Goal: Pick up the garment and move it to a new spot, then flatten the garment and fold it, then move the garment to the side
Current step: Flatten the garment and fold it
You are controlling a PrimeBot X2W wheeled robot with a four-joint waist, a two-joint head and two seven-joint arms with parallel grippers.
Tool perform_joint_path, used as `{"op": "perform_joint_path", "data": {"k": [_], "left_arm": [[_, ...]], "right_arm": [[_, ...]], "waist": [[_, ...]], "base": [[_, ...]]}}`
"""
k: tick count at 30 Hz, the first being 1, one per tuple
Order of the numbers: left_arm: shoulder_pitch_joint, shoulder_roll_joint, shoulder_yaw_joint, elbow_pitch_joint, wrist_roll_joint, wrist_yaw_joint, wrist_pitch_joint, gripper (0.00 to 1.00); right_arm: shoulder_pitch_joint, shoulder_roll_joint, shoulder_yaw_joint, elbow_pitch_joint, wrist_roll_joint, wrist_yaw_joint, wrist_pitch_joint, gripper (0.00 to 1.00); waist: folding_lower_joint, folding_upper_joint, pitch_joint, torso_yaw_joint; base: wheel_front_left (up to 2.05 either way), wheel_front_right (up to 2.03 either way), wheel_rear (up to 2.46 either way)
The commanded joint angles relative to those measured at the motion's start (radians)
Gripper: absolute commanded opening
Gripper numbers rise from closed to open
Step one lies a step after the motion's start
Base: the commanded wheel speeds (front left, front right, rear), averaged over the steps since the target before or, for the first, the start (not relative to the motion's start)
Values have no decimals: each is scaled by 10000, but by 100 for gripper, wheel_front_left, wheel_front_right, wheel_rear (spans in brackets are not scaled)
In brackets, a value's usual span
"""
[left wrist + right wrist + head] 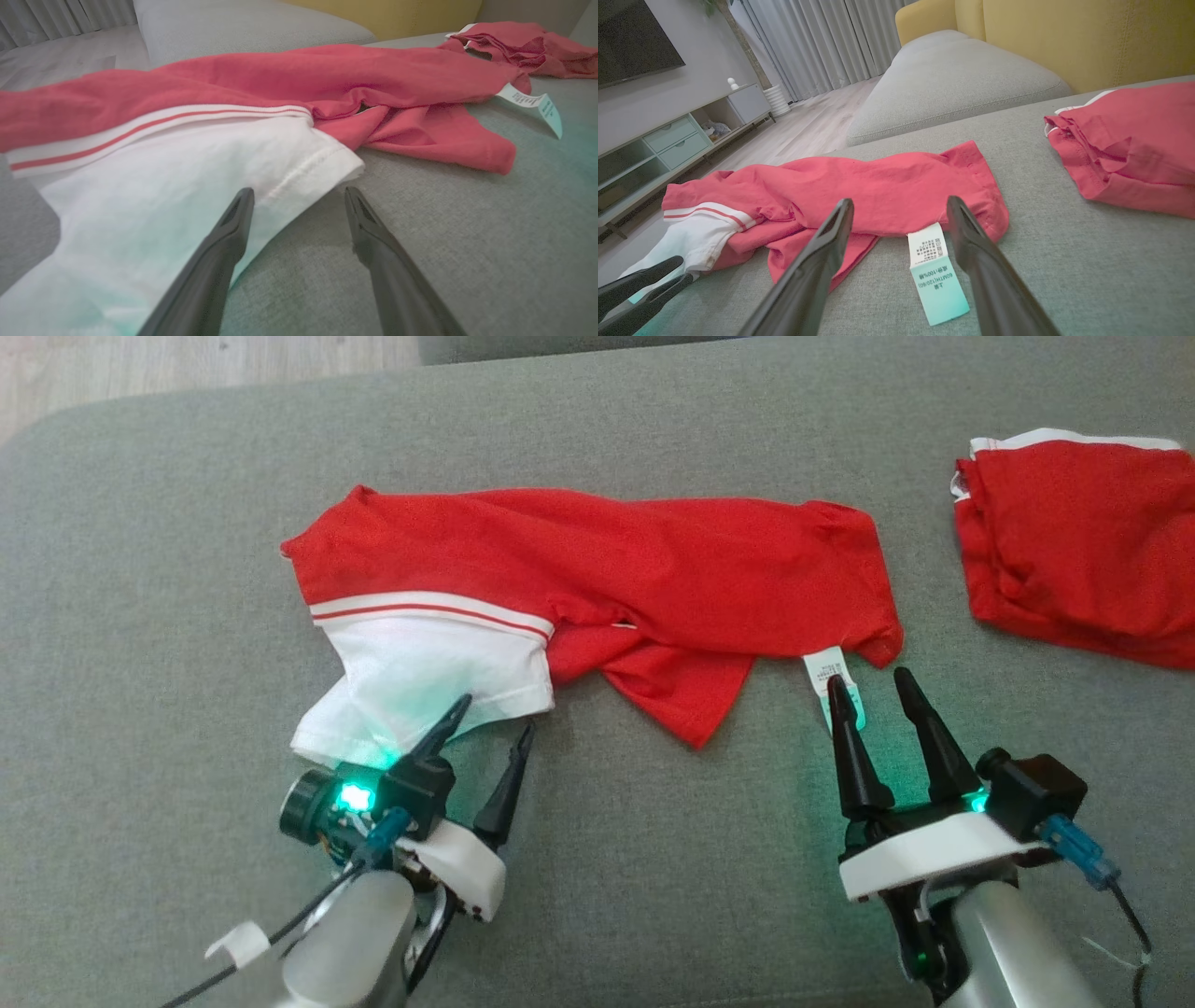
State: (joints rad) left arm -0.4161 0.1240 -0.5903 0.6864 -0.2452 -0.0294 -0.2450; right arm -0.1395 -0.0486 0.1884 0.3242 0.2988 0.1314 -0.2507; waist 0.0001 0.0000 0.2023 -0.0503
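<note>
**A:** Where does the garment lie?

**B:** The red garment (pixel 597 560) stretches crumpled across the middle of the grey cushion (pixel 653 429). Its white part (pixel 420 672) is at the near left, and its care label (pixel 825 665) sticks out from the near right hem.

**A:** And the grippers?

**B:** The left gripper (pixel 497 714) has its jaws spread wide, one finger over the white hem and the other above bare cushion. The right gripper (pixel 868 677), equally wide, straddles the label and grips nothing.

**A:** Free room?

**B:** Bare cushion runs along the near side. A bare gap separates the garment from a folded red garment (pixel 1083 560) at the right edge.
</note>
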Motion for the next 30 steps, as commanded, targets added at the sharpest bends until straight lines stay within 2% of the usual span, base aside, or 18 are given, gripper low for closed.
{"op": "perform_joint_path", "data": {"k": [1, 6, 7, 8, 13, 18, 20, 23, 24, 30], "left_arm": [[-542, 135, 235, -92, 68, 79, -120, 100], [-850, 106, 311, 190, 47, 156, -143, 100], [-887, 90, 339, 223, 8, 135, -147, 45], [-916, 77, 353, 251, -21, 101, -151, 0], [-945, 50, 517, 24, -105, 84, -163, 0], [-698, 206, 910, -1018, -135, 149, -165, 0], [-705, 330, 1093, -1512, -190, 51, -166, 0], [-1041, 652, 1228, -1923, -219, -196, -166, 0], [-1484, 922, 1323, -2103, -204, -301, -56, 0], [-3533, 1790, 1708, -2234, -332, -642, 999, 0]], "right_arm": [[-354, -16, 231, -336, 27, -7, -111, 100], [-423, -16, 213, -353, 43, -7, -111, 100], [-433, -16, 220, -349, 51, -7, -111, 100], [-443, -16, 224, -340, 59, -7, -111, 100], [-478, -16, 202, -243, 73, -7, -111, 100], [-447, -16, 206, -168, 115, -7, -111, 100], [-435, -16, 203, -144, 139, -7, -111, 100], [-419, -16, 280, -88, 184, -7, -111, 100], [-418, -16, 361, -74, 238, -7, -111, 100], [-621, -16, 663, -196, 461, -7, -111, 100]], "waist": [[-1, 0, 68, -13], [-1, 0, 198, -24], [-1, 0, 207, -25], [-1, 0, 207, -23], [-1, 0, 44, 51], [-1, 0, -295, 114], [-1, 0, -382, 142], [-1, 0, -496, 108], [-1, 0, -522, 35], [-1, 0, -211, -442]], "base": [[0, 0, 0], [0, 0, 0], [0, 0, 0], [0, 0, 0], [0, 0, 0], [0, 0, 0], [0, 0, 0], [0, 0, 0], [0, 0, 0], [0, 0, 0]]}}
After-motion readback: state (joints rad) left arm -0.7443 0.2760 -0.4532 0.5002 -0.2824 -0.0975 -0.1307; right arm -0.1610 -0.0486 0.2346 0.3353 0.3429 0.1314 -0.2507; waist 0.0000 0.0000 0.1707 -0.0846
